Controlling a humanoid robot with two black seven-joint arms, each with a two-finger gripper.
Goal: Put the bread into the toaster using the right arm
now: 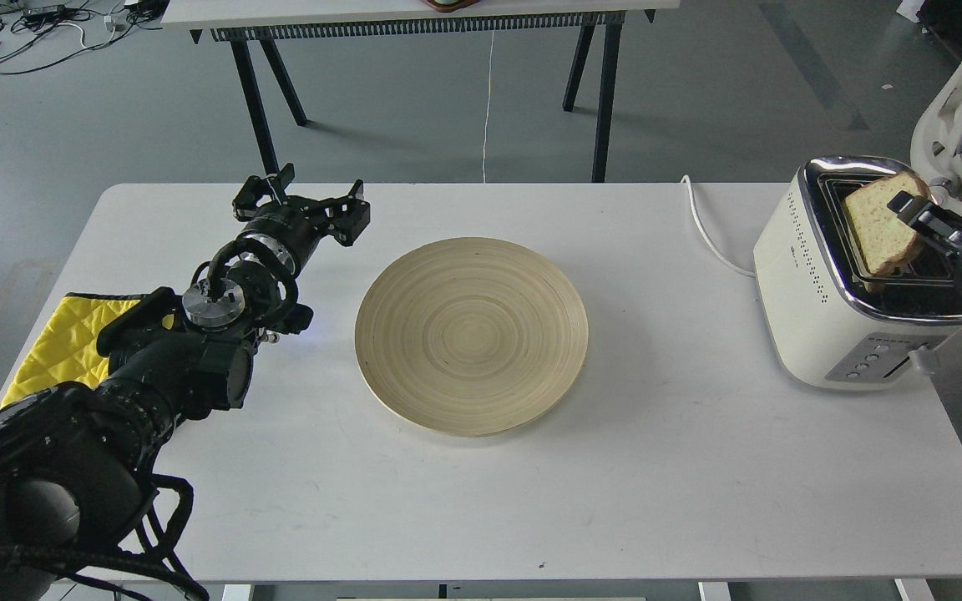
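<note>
The cream-white toaster with a chrome top stands at the table's right edge. The bread, a pale speckled slice with a brown crust, is tilted with its lower edge in the toaster's near slot. My right gripper comes in from the right edge and is shut on the bread's upper right side. My left gripper hovers over the table's left part, left of the plate, open and empty.
A round wooden plate lies empty at the table's centre. A yellow quilted cloth lies at the left edge under my left arm. The toaster's white cord runs off the back. A second table and a chair stand behind.
</note>
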